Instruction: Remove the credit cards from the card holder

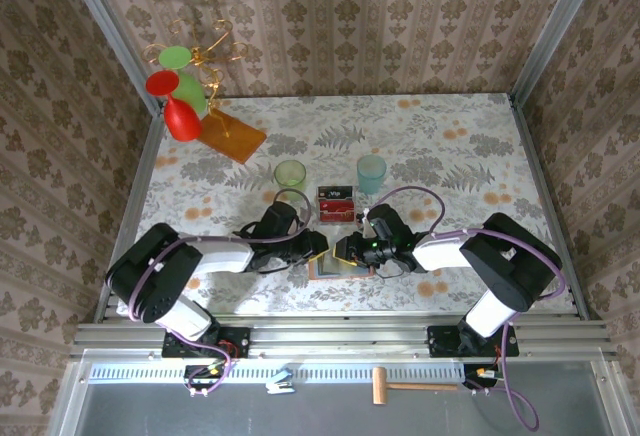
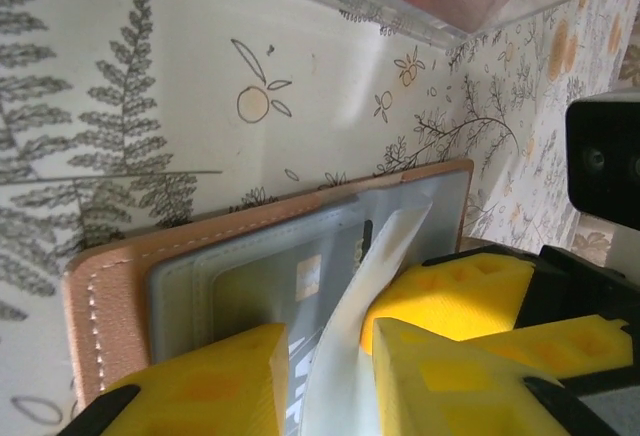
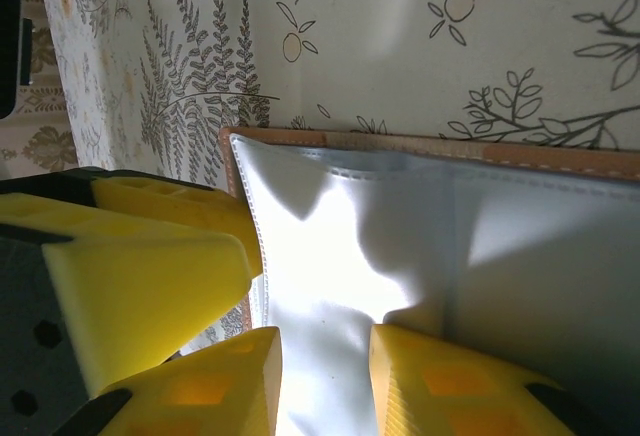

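Spread open and flat on the table [image 1: 450,156] near the front edge: the card holder [image 1: 325,270], long axis running left to right, directly beneath the left gripper [image 1: 322,245] and right gripper [image 1: 347,251] meeting tip to tip, the left one at the sleeve. From the left wrist: tan stitched border, grey-blue panel, what looks like a card [image 2: 300,281] tucked inside, a clear sleeve [image 2: 350,346] rising between parted, unclenched jaws; right jaws likewise parted astride a glossy panel, seemingly not pinching. Probably calls for drawing that card out through the sleeve's mouth, then laying it by the clear plastic box of cards between green cup [image 1: 290,174] and blue cup [image 1: 371,172].
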### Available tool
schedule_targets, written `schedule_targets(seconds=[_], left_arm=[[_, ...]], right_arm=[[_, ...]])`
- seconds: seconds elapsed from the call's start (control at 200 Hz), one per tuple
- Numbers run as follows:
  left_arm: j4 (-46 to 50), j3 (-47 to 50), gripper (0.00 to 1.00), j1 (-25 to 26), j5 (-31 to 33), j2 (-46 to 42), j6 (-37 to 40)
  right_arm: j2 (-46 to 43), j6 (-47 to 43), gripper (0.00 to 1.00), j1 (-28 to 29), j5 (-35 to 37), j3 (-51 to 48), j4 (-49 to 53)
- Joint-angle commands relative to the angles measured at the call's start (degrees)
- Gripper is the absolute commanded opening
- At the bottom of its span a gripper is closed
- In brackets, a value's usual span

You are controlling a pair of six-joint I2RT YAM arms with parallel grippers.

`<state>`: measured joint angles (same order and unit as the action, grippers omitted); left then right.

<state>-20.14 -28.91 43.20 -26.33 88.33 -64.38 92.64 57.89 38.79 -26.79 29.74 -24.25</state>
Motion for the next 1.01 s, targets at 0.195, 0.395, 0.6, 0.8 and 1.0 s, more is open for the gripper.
schedule_targets(seconds=[0.195,0.395,0.6,0.8,1.0], left_arm=[[-16.27,3.66,0.20,0.35,-2.85,5.29,-7.10],[-18.87,4.21,0.17,0.54,-3.34,5.99,-8.28],[-15.47,3.28,0.19,0.74,-3.80,4.54,-6.87],[-10.10,1.84,0.20,1.03,-3.65,1.84,-4.61],[-2.63,-1.05,0.23,1.62,-3.57,-1.18,-1.69]], right_arm=[[1.63,0.86,0.30,-0.53,-0.01,-1.92,-0.27],[0.08,1.12,0.30,-0.50,-0.02,-1.39,0.50],[-3.92,-0.02,0.31,-0.47,1.10,0.28,5.25],[-8.80,-1.88,0.32,-0.57,2.90,1.85,11.33],[-14.23,-3.97,0.32,-0.97,5.29,2.87,17.77]])
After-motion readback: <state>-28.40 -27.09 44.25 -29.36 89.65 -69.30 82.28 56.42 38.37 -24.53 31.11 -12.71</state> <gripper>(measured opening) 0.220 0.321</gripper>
